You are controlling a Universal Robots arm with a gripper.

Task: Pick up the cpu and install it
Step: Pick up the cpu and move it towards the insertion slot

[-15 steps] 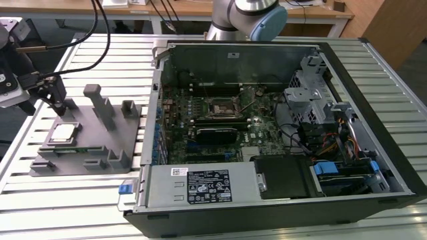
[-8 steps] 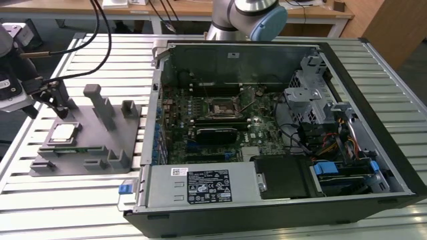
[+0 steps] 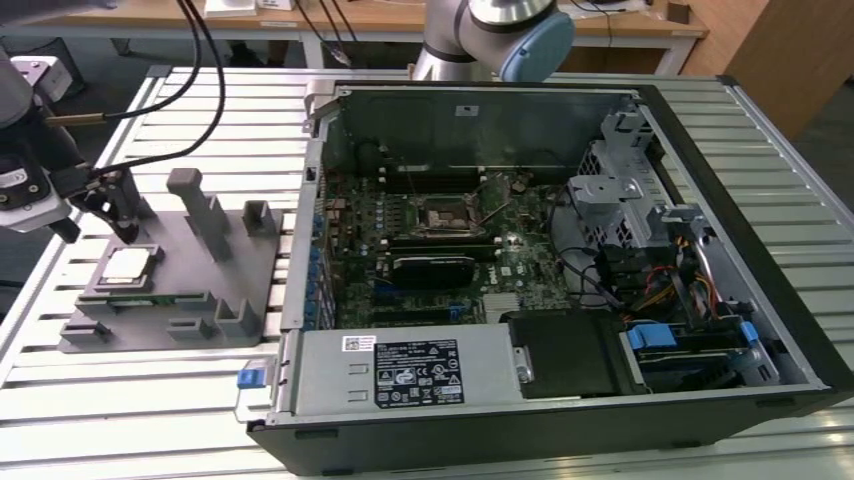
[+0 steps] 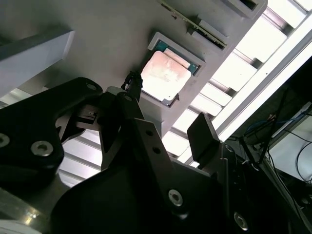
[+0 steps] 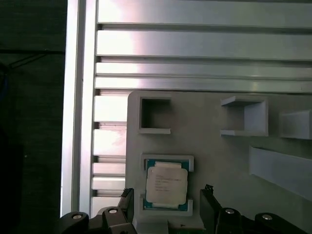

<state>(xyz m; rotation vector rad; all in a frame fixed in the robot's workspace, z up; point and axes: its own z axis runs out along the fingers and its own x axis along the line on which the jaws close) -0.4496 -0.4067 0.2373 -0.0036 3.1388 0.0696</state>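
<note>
The cpu (image 3: 127,265) is a small silver-topped square chip lying flat in a pocket of the grey holder block (image 3: 187,300) on the exterior view's left. It also shows in both wrist views as the cpu (image 4: 165,74) and the cpu (image 5: 166,183). My gripper (image 3: 94,222) hangs just above and slightly behind it, open and empty. In the first wrist view my gripper (image 5: 166,207) has one dark finger on each side of the chip, apart from it. The black socket (image 3: 441,213) sits on the motherboard (image 3: 427,250) inside the open computer case.
Upright grey posts (image 3: 200,205) rise from the holder block close to the chip. A green memory stick (image 3: 150,297) lies in the block's front slot. The case wall (image 3: 310,200) stands between block and motherboard. Cables (image 3: 200,60) hang over the slatted table (image 3: 160,400).
</note>
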